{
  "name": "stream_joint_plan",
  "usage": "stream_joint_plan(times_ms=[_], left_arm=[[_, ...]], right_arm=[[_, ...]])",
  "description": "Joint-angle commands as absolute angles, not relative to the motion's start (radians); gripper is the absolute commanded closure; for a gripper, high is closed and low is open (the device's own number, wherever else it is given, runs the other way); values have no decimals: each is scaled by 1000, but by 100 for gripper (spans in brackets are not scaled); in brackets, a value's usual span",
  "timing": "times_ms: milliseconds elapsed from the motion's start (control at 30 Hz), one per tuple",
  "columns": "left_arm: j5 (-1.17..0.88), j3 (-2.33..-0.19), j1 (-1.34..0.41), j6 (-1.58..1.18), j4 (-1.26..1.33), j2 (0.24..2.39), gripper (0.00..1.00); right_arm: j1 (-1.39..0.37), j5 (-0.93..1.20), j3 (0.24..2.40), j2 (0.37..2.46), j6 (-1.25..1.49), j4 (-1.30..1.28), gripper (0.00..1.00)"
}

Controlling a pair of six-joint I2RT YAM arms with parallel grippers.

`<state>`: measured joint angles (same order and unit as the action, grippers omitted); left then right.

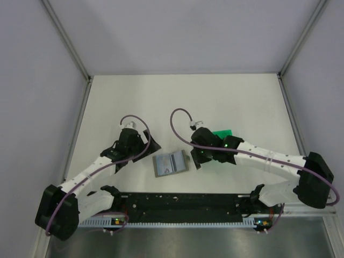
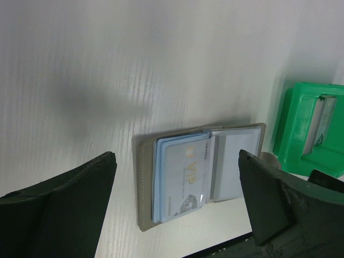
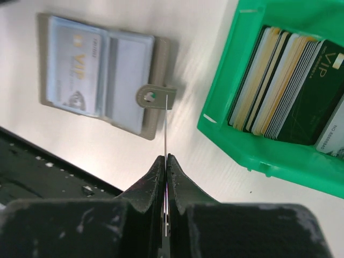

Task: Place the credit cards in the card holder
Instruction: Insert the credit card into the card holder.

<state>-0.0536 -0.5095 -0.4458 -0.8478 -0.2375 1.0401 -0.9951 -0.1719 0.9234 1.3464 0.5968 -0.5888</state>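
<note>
Since sleeve entry presumably calls for an edge-first approach, the right gripper [image 3: 165,158] is clamped on one card [image 3: 166,126], held edge-on between tray [image 3: 226,107] and holder [image 3: 161,59]. The holder lies opened flat on the table. The left gripper [image 2: 176,156] hangs near it, spread wide, empty.

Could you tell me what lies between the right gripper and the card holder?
Only the card the right gripper pinches, edge-on, over bare table; right wrist view.

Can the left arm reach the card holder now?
Likely yes: the left end effector is open beside the card holder, nothing between; the right end effector, shut on a credit card, is at its far side.
</note>
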Motion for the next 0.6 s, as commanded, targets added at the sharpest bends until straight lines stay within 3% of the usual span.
stream_joint_plan(times_ms=[0, 233, 433, 567], left_arm=[[-100, -456, -433, -885, -183, 986, 3], [-129, -414, -428, -903, -204, 969, 15], [-141, -385, -428, -913, -216, 945, 18], [-140, -377, -426, -904, -224, 943, 31]], right_arm=[[-1009, -154, 963, 1264, 603, -508, 100], [-1009, -54, 1025, 1399, 629, -400, 100], [-1011, -3, 1084, 1522, 632, -327, 100], [-1011, -3, 1112, 1591, 630, -322, 100]])
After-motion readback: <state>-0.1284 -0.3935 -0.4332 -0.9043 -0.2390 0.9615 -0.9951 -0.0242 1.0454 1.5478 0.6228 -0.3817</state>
